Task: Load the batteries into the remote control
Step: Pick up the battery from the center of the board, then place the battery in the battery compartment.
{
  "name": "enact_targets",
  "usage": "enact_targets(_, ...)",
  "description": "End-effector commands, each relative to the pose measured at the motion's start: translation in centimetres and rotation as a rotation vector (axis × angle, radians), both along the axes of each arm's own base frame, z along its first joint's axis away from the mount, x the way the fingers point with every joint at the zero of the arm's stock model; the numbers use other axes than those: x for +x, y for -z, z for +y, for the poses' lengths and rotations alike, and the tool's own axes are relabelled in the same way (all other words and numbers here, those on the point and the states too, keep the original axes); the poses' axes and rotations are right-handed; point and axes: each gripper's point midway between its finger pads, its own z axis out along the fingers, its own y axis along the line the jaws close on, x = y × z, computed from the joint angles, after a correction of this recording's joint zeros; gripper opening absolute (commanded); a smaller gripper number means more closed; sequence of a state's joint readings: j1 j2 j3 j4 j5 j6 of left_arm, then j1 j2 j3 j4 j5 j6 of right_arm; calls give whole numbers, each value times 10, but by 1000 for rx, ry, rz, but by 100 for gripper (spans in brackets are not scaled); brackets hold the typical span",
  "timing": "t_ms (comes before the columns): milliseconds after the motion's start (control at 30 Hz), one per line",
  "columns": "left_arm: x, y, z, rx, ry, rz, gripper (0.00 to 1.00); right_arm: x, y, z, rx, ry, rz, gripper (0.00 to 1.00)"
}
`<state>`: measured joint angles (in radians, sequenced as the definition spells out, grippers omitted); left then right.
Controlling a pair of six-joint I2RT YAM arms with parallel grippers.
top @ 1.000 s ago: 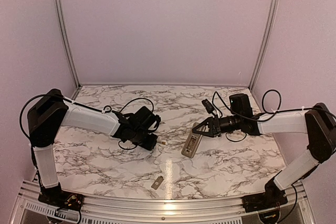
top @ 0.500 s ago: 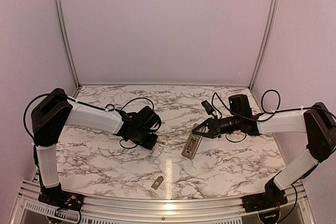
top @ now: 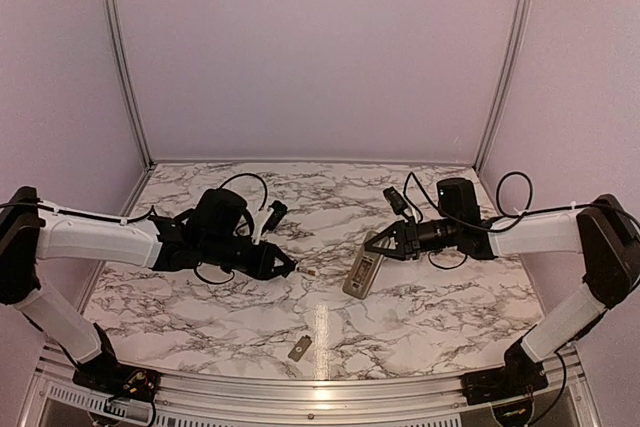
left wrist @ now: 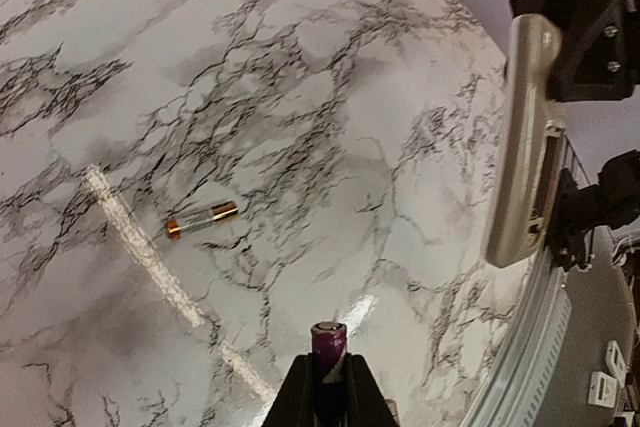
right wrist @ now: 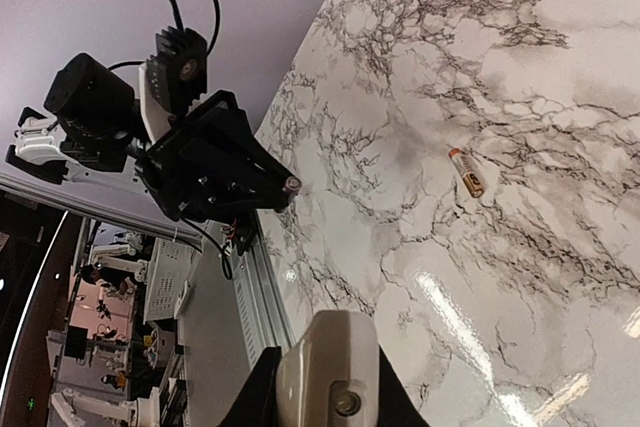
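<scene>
The left arm is higher and stretched further out to the side than before, and the left claw (top: 286, 269) has shut tight on the purple battery (left wrist: 328, 339). It is dark with a purple tip and pokes straight out of the claw, pointing toward the remote (top: 361, 271). The right claw (top: 382, 243) is closed on the remote's far end. The remote is long and grey-tan, back up, slanting toward the near edge. The gold battery (top: 311, 273) lies flat on the bench (top: 200, 317), just left of the remote

Small grey cover plate (top: 299, 349) on marble table (top: 430, 332)
</scene>
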<state>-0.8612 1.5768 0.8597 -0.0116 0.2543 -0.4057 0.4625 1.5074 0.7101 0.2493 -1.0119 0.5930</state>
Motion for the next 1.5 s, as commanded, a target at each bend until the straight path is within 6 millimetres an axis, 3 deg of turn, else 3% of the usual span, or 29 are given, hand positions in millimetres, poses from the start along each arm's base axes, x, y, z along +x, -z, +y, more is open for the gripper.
enact_targets(0, -26, -100, -28, -382, 161, -78, 0, -7, -13, 10, 53, -44, -16, 0)
enact_targets(100, -38, -132, -25, -484, 206, -110, 0, -15, -23, 20, 84, -77, -34, 0)
enact_targets(200, -51, -149, -20, -547, 248, -148, 0, -21, -35, 31, 107, -108, -61, 0)
enact_targets(500, -82, -157, 0, -556, 346, -280, 0, -21, -64, 44, 160, -104, -143, 0)
enact_targets(667, -94, -132, 9, -403, 401, -392, 3, -21, -70, 48, 176, -100, -150, 0)
enact_targets(767, -103, -121, 3, -332, 439, -437, 4, -20, -70, 49, 178, -99, -149, 0)
enact_targets(867, -100, -100, 1, -185, 427, -489, 4, -20, -70, 49, 178, -95, -152, 0)
enact_targets(1000, -99, -88, -2, -75, 398, -546, 4, -21, -68, 49, 173, -86, -159, 0)
enact_targets(1133, -72, -90, -6, -19, 233, -492, 1, -17, -51, 49, 151, -42, -106, 0)
enact_targets(1233, -55, -75, -13, 72, 141, -388, 0, -18, -32, 50, 151, -15, -21, 0)
enact_targets(1467, -52, -56, -34, 92, 106, -259, 0, -18, -4, 48, 149, 37, 104, 0)
